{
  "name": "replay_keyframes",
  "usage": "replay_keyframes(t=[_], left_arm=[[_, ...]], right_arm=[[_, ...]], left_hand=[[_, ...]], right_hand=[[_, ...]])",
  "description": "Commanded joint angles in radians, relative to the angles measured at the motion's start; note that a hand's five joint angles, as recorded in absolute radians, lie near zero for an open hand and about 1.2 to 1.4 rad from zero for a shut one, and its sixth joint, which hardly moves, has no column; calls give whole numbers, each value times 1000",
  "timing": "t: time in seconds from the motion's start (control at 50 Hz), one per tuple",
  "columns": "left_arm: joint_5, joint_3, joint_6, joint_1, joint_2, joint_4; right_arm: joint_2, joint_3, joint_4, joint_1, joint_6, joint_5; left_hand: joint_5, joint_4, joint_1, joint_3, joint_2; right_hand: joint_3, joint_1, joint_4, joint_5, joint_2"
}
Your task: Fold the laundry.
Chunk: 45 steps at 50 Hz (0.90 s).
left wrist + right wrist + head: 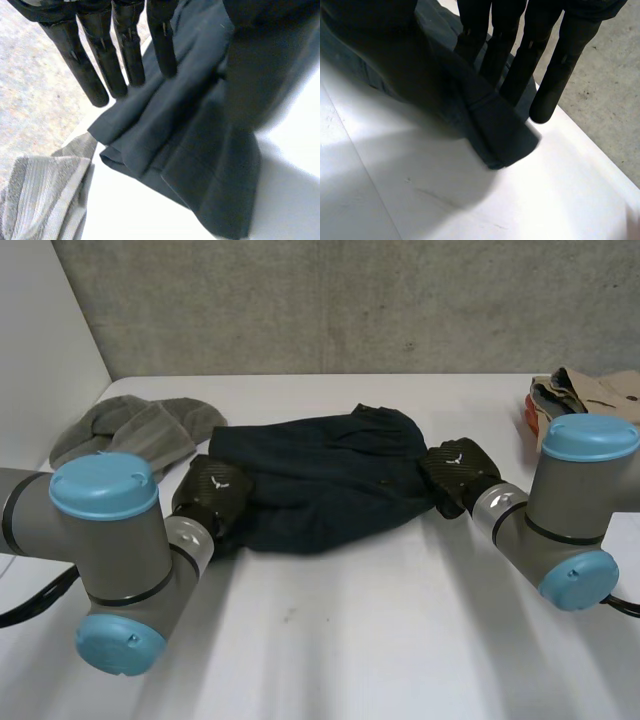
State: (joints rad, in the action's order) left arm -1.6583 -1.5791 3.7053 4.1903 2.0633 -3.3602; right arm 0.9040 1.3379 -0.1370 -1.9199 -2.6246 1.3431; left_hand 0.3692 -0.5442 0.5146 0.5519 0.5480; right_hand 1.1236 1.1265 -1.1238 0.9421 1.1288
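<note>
A dark navy garment (320, 475) lies crumpled across the middle of the white table (380, 630). My left hand (212, 492) is at the garment's left edge. In the left wrist view its fingers (100, 65) reach out straight over the folded hem (190, 150), apart from the thumb. My right hand (455, 472) is at the garment's right edge. There a ridge of the cloth (495, 125) runs up between its fingers (555, 75) and the thumb, pinched, with a corner poking out past the fingertips.
A grey ribbed towel (135, 428) lies bunched at the back left, close to the left hand (40, 195). A tan and orange pile of clothes (585, 398) sits at the back right. A concrete wall runs behind the table.
</note>
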Motion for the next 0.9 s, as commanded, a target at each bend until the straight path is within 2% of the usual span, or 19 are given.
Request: replay_keyframes(t=[0.02,0.26,0.38,0.4,0.48,0.5,0.6,0.68,0.78,0.84,0.9], left_arm=[[-6,7,41,-9,15,85],[0,25,30,-12,44,87],[3,102,30,8,150,50],[0,115,30,11,165,50],[-12,186,22,24,202,54],[-14,192,22,25,196,54],[-50,188,16,14,97,54],[-60,163,-5,-15,-66,54],[-49,185,-59,-47,-320,53],[-25,230,-70,-56,-379,61],[-12,272,-67,-53,-370,73]], right_arm=[[1,0,-3,7,-49,-5],[1,0,-3,7,-55,-5],[1,4,-3,4,-63,-5],[3,6,-3,4,-64,-5],[12,15,-1,9,-63,-5],[13,17,0,9,-61,-2],[65,35,4,10,-60,-1],[173,32,20,12,-41,2],[372,-35,48,28,-46,-4],[430,-110,59,39,-80,-2],[420,-170,65,42,-112,-2]], left_hand=[[-81,81,-52,-89,-85],[-166,166,-137,-174,-170],[-61,61,-31,-69,-65],[7,-6,36,-1,2],[850,-850,879,842,846],[853,-852,882,844,848],[853,-852,882,844,848],[853,-852,882,844,848],[853,-852,882,844,848],[853,-852,882,844,848],[853,-852,882,844,848]], right_hand=[[273,270,-273,280,267],[273,270,-273,280,267],[273,270,-273,280,267],[273,270,-273,280,267],[273,270,-273,280,267],[273,270,-273,280,267],[273,270,-273,280,267],[273,270,-273,280,267],[273,270,-273,280,267],[273,270,-273,280,267],[273,270,-273,280,267]])
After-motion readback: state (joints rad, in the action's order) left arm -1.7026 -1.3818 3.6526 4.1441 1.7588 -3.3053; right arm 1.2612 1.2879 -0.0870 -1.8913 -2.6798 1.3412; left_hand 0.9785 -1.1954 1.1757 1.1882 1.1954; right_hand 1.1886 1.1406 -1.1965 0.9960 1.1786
